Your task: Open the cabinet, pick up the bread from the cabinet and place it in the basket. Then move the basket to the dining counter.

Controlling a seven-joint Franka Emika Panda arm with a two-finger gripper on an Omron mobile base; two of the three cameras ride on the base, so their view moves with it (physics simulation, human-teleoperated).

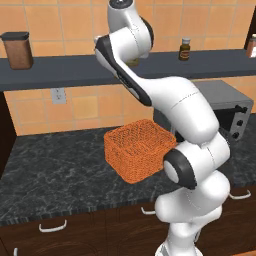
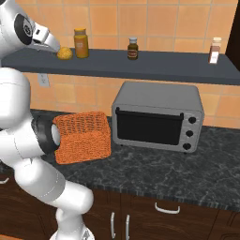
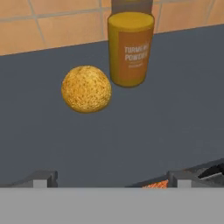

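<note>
Bread [image 3: 86, 89] on shelf [image 3: 144, 127] around the middle of its depth, just beside turmeric powder jar [image 3: 131, 48]. End effector [image 3: 109, 179] wide open, empty, short of bread. Orange basket [image 1: 139, 149] on bench [image 1: 60, 170] below, w/ toaster oven [image 2: 158, 116] beside it.

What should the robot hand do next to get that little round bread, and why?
Probably reach forward a little so the open gripper comes around the bread. The bread sits on the grey shelf ahead of the fingers, apart from them, close beside the turmeric jar, so the hand should aim slightly away from the jar.
</note>
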